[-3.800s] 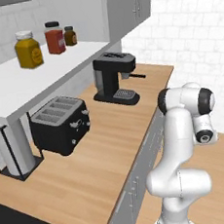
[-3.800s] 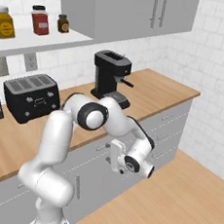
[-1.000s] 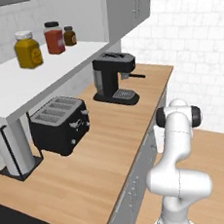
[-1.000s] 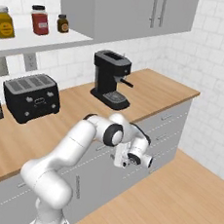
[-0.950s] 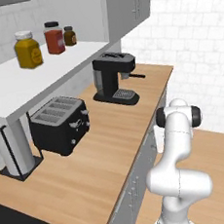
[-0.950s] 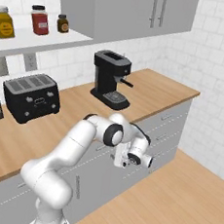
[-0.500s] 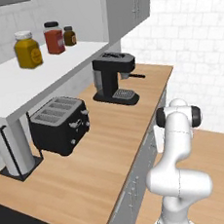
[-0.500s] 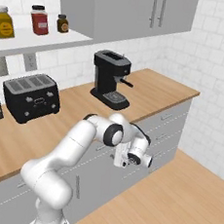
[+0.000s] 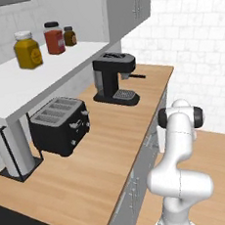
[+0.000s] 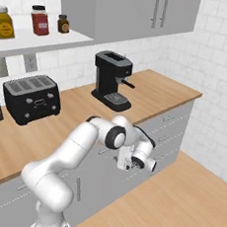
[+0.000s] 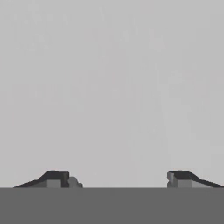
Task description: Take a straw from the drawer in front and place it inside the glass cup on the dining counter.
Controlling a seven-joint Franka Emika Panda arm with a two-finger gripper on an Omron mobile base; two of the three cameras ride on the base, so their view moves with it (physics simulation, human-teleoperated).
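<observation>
Grey cabinet fronts are taking up the ground the white arm's two-finger claw (image 10: 121,162) is working at: in the right base view it is hanging just below the lip of the light-wood wall worktop (image 10: 161,98), pressed close to a flat light grey drawer front (image 10: 112,150). The hand view is showing its two dark fingertips (image 11: 54,178) standing well apart over a plain pale grey panel, so the claw is spread wide and gripping nothing. That close, square-on pose is, as I judge it, there so the claw can get hold of the drawer and pull it out; the drawer is looking closed, so the thin green straw would be lying hidden inside it, ahead of the claw. The glass cup and the dining counter cannot be placed from here.

Going left to right above the claw in the right base view: a yellow jar (image 10: 4,22), a red jar (image 10: 40,20) and a small dark jar (image 10: 63,23) are sitting up on the white shelf (image 10: 41,41), out of the working space. A black four-slot toaster (image 10: 31,98) is sitting up to the claw's left, and a black espresso machine (image 10: 110,79) is standing above the claw, against the white tiled wall. Pale labels are showing on the jars, but no writing on them is readable.
</observation>
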